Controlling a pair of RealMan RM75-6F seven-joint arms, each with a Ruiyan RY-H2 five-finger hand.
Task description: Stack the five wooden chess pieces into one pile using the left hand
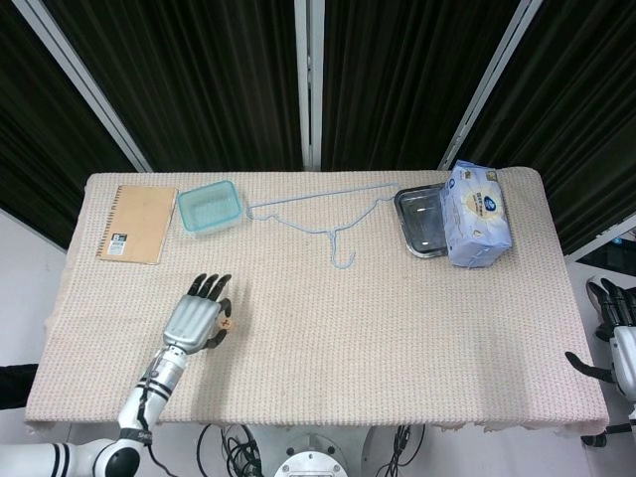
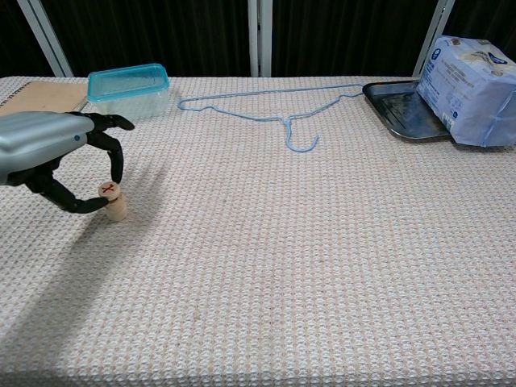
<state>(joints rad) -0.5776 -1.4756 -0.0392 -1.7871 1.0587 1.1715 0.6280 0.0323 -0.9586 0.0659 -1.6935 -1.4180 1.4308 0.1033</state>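
Note:
My left hand (image 1: 197,320) (image 2: 50,150) is at the table's front left. Between thumb and a finger it pinches a round wooden chess piece (image 2: 109,190) with a red mark on its face. That piece sits on top of a short pile of wooden pieces (image 2: 118,210) (image 1: 227,324) on the cloth. The number of pieces in the pile is too small to tell. My right hand (image 1: 614,328) hangs off the table's right edge, fingers apart and holding nothing.
At the back left lie a brown notebook (image 1: 137,223) and a teal lidded box (image 2: 129,89). A blue wire hanger (image 2: 274,109) lies at the back centre. A metal tray (image 2: 399,109) with a tissue pack (image 2: 468,81) is at the back right.

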